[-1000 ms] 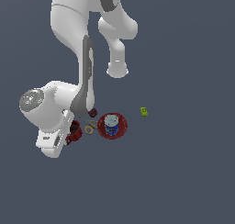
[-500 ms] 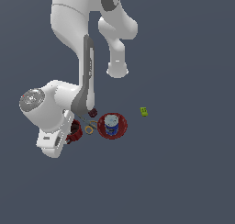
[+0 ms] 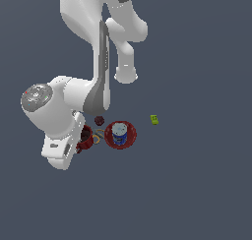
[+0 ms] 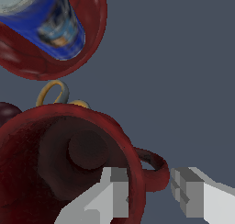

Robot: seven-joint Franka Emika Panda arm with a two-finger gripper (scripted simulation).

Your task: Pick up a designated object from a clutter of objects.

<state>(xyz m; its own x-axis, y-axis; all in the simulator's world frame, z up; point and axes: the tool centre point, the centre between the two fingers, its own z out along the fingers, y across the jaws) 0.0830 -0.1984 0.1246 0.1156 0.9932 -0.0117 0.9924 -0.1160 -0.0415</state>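
One mug [image 4: 59, 163], one plate [image 4: 87, 48], one can [image 4: 50, 21]

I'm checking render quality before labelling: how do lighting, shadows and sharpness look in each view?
Exterior view: flat, even light, no cast shadows on the grey floor, and the arm hides part of the mug. Wrist view: the mug and can loom large with coarse, smeared textures, the tool fingers look blocky, and the mug's inside is dark.
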